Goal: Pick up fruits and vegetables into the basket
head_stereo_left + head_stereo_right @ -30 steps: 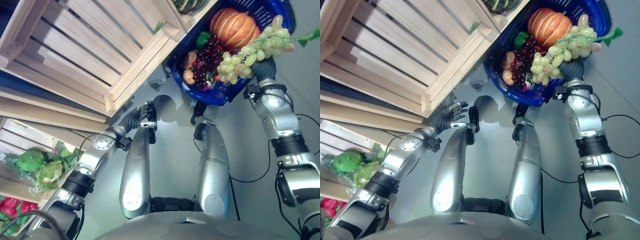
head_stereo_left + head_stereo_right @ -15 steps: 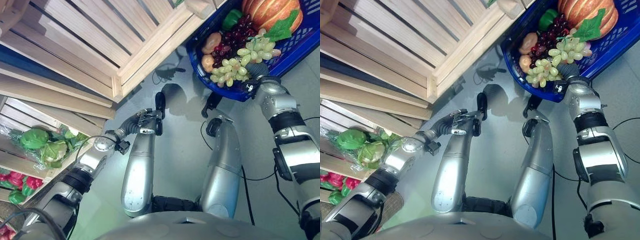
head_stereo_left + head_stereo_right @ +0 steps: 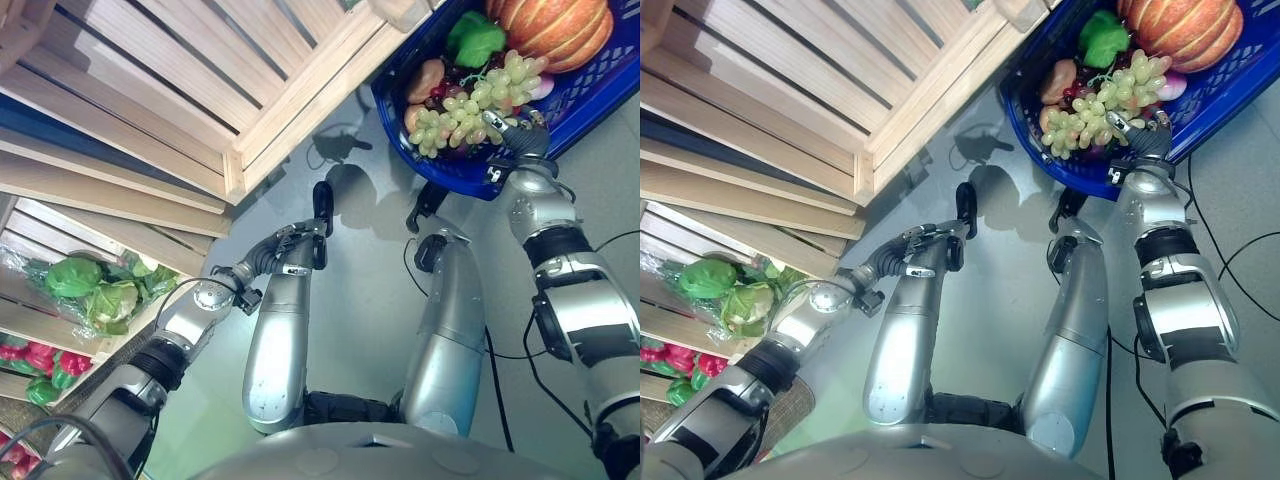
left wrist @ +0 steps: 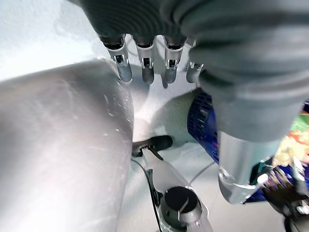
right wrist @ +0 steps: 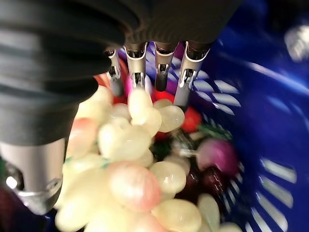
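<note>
Green grapes (image 3: 470,105), a full pale bunch, lie in the blue basket right under my right hand (image 5: 145,67); my fingers (image 5: 190,72) are spreading open over the bunch and my thumb (image 5: 34,179) stands alongside it, so the cluster is no longer clasped between them. Beneath the bunch I can see dark red grapes (image 3: 1077,95) and a small pinkish-purple round piece (image 5: 217,153) lying on the basket's slotted blue wall. Further in, a big orange pumpkin (image 3: 550,28) fills the far end, a green leafy piece (image 3: 475,38) rests just beside it, and two tan-orange rounded fruits (image 3: 428,80) lie against the near rim next to the grapes. My left hand (image 3: 285,243) hangs low by my side near the floor, fingers (image 4: 145,63) relaxed and loosely straight, holding nothing. Beside the basket stands a pale wooden crate (image 3: 200,90) of slatted boards, and lower on my left a shelf holds wrapped green leafy vegetables (image 3: 95,295) with red peppers (image 3: 30,360) just below them.
</note>
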